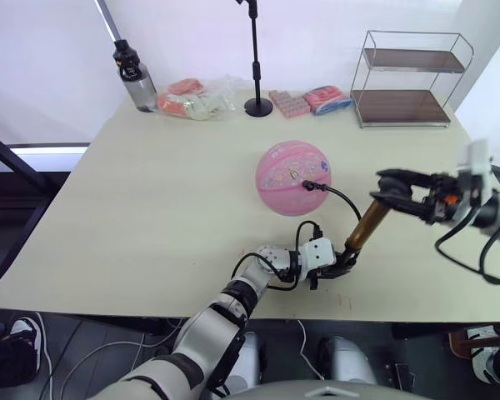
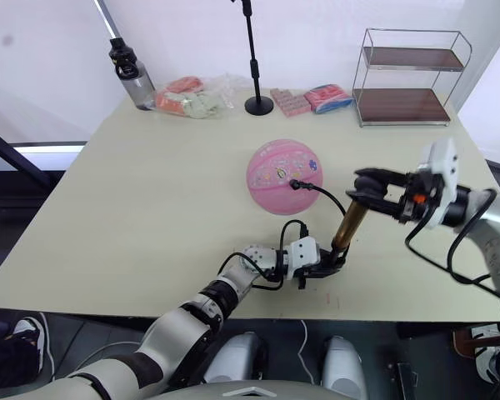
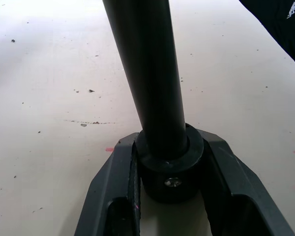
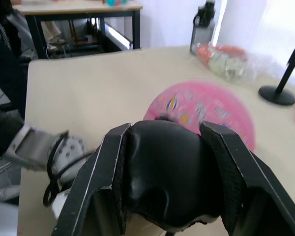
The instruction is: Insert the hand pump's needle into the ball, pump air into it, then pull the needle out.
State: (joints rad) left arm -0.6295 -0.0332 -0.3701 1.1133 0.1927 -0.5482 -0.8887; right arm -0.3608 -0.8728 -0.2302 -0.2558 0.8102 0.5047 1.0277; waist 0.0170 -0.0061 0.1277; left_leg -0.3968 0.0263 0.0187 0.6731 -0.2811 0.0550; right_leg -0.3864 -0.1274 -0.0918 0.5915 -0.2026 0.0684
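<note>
A pink ball (image 1: pixel 293 177) sits mid-surface, the hose's needle (image 1: pixel 307 185) in its valve. Left gripper (image 1: pixel 340 268) jaws clamp the pump (image 1: pixel 366 230) base near the front edge; right gripper (image 1: pixel 389 191) jaws clench the handle. Pumping seems underway; next, pull the handle up.

I get bright, even daylight washing the pale tabletop (image 1: pixel 150 208), a soft small shadow under the ball (image 1: pixel 293 177), blown-out white behind it, and the ball blurred past my right tool (image 4: pixel 167 187).
</note>
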